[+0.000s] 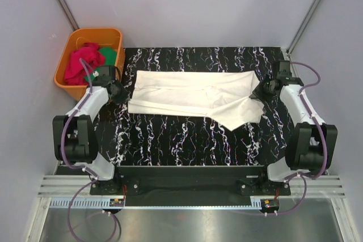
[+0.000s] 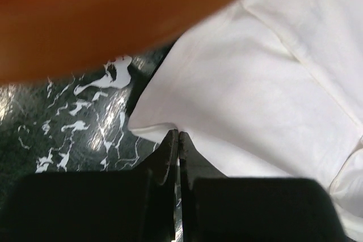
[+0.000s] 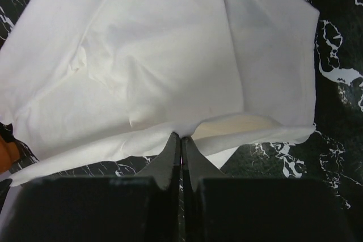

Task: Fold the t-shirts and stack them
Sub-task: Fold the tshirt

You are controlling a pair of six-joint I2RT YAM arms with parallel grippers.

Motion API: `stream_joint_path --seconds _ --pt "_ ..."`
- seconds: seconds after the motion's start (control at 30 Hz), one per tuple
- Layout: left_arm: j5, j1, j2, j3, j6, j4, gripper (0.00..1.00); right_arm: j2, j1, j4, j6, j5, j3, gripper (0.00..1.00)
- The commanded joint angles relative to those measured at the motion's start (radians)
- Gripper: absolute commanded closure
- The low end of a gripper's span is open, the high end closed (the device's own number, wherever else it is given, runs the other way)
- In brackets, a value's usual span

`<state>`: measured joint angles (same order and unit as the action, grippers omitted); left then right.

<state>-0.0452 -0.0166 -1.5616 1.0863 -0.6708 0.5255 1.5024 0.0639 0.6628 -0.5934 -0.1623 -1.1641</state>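
Note:
A cream-white t-shirt (image 1: 193, 97) lies folded lengthwise across the black marbled table; its chest print does not show. My left gripper (image 1: 121, 93) is shut on the shirt's left edge, seen pinched in the left wrist view (image 2: 179, 134) where the cloth (image 2: 255, 94) spreads to the right. My right gripper (image 1: 258, 92) is shut on the shirt's right edge (image 3: 181, 135), with the cloth (image 3: 170, 55) fanning out beyond it. A red t-shirt (image 1: 79, 63) lies crumpled in the tub; its script is hidden.
An orange plastic tub (image 1: 71, 80) stands at the back left off the table corner, holding the red cloth and a green cloth (image 1: 106, 56). Its orange wall (image 2: 113, 21) looms close above my left gripper. Grey walls enclose the table.

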Motion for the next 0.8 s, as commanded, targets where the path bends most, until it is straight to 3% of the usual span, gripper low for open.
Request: stream_joint_path --seconds 0.0,0.3,0.77 --pt "0.016 0.001 -0.055 0.09 0.019 -0.024 1.0 0.03 0.037 -0.035 0.038 -0.057 -0.078 1.0" --pt "0.033 0.001 -0.14 0.168 0.01 -0.021 1.0 0.171 0.123 -0.065 0.043 -0.222 -0.17 1.0" --pt "0.034 0.001 -0.233 0.308 -0.004 0.004 1.0 0.311 0.128 -0.072 0.027 -0.279 -0.301 1.0"
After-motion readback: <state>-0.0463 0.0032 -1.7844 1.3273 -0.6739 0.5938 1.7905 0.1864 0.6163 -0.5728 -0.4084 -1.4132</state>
